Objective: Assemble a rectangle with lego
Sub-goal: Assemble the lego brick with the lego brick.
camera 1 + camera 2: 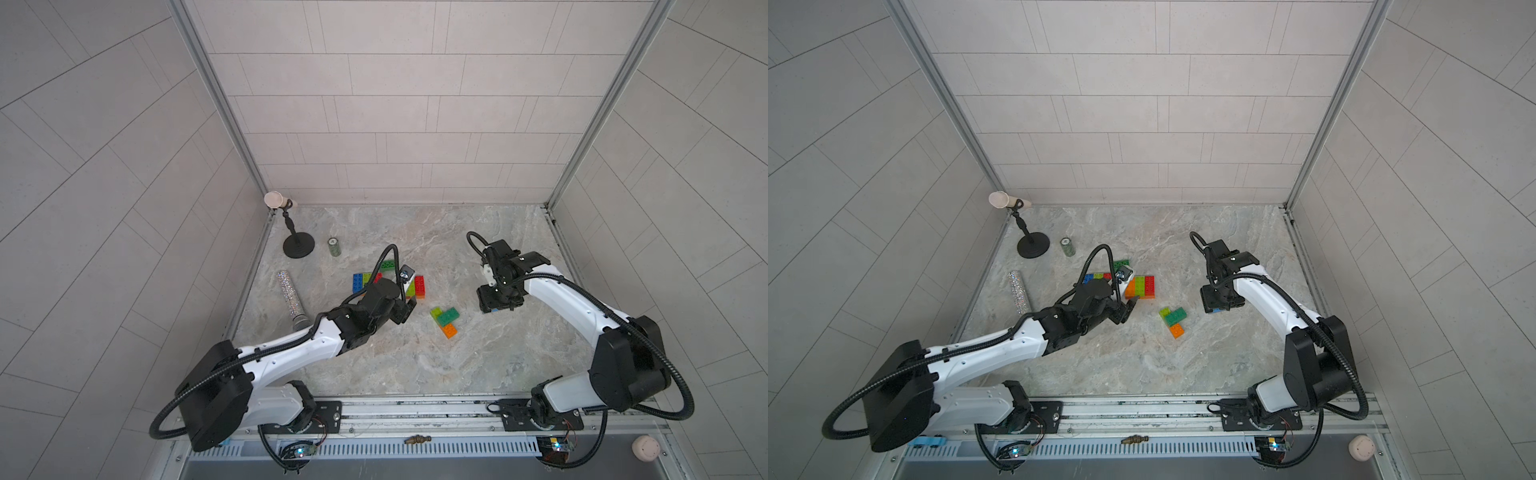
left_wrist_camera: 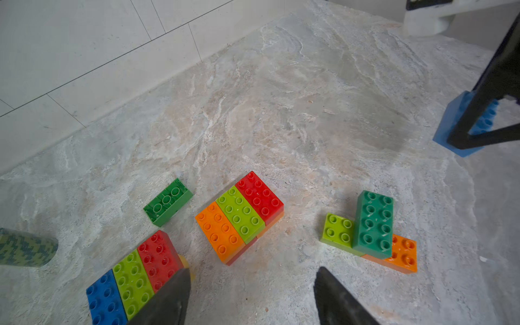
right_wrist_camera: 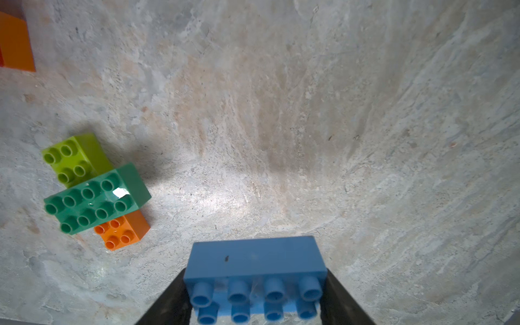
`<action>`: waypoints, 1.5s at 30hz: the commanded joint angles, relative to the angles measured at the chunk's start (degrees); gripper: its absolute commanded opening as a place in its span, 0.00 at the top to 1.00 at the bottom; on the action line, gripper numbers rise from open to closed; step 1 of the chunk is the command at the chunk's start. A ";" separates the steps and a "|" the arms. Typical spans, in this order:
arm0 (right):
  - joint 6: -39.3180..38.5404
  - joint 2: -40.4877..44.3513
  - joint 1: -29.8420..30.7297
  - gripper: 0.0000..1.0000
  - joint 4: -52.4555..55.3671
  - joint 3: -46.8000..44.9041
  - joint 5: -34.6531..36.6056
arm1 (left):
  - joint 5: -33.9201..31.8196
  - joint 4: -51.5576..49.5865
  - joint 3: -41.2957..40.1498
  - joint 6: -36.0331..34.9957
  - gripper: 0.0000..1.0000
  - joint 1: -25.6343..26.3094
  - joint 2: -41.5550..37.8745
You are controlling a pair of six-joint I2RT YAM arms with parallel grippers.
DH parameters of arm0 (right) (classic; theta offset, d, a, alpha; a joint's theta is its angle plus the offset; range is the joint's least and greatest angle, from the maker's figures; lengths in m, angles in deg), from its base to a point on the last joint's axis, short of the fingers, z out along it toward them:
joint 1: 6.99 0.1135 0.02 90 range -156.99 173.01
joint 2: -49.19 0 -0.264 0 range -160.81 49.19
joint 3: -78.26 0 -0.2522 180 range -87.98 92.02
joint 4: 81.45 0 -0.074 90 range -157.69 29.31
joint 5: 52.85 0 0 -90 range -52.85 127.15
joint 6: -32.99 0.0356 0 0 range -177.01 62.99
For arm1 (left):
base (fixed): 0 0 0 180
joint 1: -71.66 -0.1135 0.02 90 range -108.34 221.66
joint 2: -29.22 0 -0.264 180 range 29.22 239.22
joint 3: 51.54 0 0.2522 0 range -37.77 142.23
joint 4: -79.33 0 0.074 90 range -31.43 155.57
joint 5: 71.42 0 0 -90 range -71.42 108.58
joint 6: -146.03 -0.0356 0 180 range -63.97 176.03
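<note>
The lego lies in groups on the marble table. An orange, lime and red block is two layers high. A blue, lime and red row sits beside it. A dark green brick lies upside down. A dark green brick bridges a lime and an orange one in a small cluster. My left gripper is open and empty, next to the row. My right gripper is shut on a blue brick above the table surface.
A small green can and a black stand are at the back left. A glittery silver tube lies along the left wall. Tiled walls close in three sides.
</note>
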 commanded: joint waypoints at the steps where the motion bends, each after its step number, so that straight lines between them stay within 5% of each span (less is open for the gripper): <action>1: -0.27 1.26 1.66 0.70 1.26 -0.04 0.59 | -3.53 4.66 -0.24 0.63 0.25 1.11 1.68; 18: -3.54 -6.45 18.16 0.75 1.64 2.99 -0.42 | -0.08 8.97 -6.67 11.28 0.26 -0.98 1.72; 45: -5.48 -15.60 19.33 0.81 -2.18 4.97 -1.71 | 2.01 8.18 -6.04 10.82 0.26 -2.49 3.38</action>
